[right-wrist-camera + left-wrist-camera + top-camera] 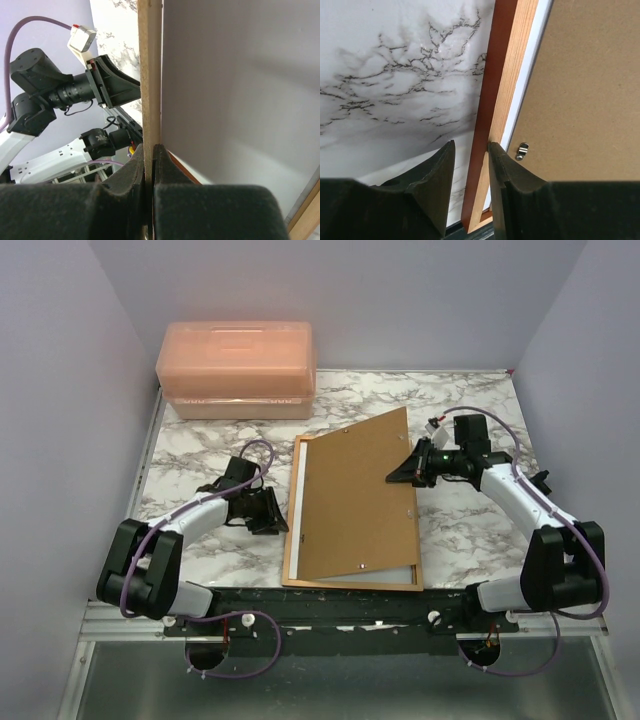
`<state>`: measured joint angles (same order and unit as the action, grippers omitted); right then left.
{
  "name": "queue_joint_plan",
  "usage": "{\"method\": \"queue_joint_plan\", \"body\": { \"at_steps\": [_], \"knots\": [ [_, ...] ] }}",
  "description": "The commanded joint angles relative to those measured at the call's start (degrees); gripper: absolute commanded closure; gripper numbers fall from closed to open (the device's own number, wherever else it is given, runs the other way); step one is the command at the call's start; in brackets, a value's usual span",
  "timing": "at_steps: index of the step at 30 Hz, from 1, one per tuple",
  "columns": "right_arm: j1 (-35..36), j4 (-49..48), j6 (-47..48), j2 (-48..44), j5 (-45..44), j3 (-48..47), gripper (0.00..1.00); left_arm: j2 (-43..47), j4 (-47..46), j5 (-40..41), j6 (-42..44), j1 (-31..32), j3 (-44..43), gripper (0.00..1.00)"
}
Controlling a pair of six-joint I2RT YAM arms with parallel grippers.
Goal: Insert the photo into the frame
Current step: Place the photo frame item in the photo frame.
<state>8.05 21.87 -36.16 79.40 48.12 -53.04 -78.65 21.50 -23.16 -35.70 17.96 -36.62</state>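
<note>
Frame: the frame [350,585] lies flat on the marble table [470,530], centred between the two arms, its lighter wood back facing up; the left wrist view shows its red-orange outer side [505,80]
Photo: the photo [385,572] shows only as a plain white strip inside the frame, under the backing board, along the frame's left and near rails; the same white band runs between wood and board in the left wrist view [531,65]; its printed face is hidden
Backing board: the brown backing board [350,500] sits askew over the opening, its far right corner jutting past the frame's far rail, and that side appears raised; a small metal clip [521,151] sits near its left edge
Right gripper: the right gripper [400,475] reaches in from the right and pinches the board's right edge; in its wrist view the thin brown edge [149,75] rises straight out of the fingers, which are clamped together [150,149]
Left gripper: the left gripper [275,515] hovers just beside the frame's left rail, its jaws slightly parted and holding nothing; the rail shows through the gap [470,145]
Background: a translucent orange lidded box [237,368] stands at the far left of the table, close to the frame
</note>
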Motion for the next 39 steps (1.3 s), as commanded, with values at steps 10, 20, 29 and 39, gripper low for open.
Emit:
{"method": "queue_joint_plan", "body": {
  "at_steps": [10, 20, 29, 39],
  "knots": [
    [-0.5, -3.9, 0.8, 4.6, 4.8, 2.4, 0.99, -4.1, -4.2, 1.4, 0.7, -0.2, 0.4, 0.72],
    [-0.4, -6.6, 2.4, 7.9, 5.6, 5.1, 0.99, -5.6, -3.8, 1.6, 1.4, -0.1, -0.2, 0.74],
    [-0.5, -6.1, 6.0, 11.6, 2.0, 7.6, 0.99, -5.9, -2.6, 2.1, 2.1, 0.1, -0.9, 0.75],
    [-0.4, -4.9, 9.6, 13.3, -4.3, 8.1, 0.51, -6.3, -2.2, 1.7, 2.6, 0.2, -1.4, 0.75]
  ]
}}
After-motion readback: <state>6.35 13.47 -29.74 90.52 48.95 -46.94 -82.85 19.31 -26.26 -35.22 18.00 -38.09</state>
